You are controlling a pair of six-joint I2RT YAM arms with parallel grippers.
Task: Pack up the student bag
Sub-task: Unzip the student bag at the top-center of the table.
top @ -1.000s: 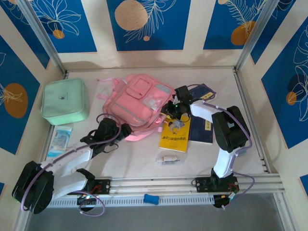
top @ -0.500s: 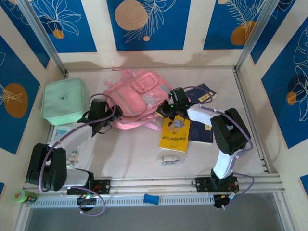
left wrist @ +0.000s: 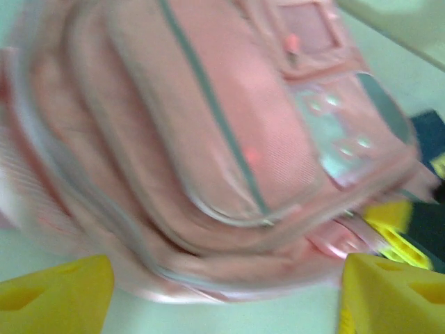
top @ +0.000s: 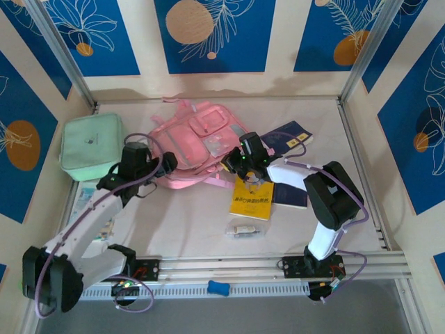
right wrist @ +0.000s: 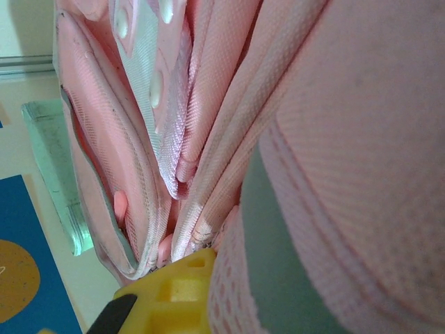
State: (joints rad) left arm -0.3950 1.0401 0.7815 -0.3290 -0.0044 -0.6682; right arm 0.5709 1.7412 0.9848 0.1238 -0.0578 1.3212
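Top external | left claw [top: 165,165] spread beside student bag [top: 201,139] | right claw [top: 231,164] pinching its edge

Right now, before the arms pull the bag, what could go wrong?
1. The right gripper is shut on thin fabric at the bag edge; it may slip out.
2. The left gripper is open and holds nothing, so a pull may twist the bag onto the yellow book.

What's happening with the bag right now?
The right gripper is shut on fabric at the student bag's right edge. The left gripper hangs open at the bag's left side, not gripping it. The yellow book and the mint case lie on the table outside the bag.
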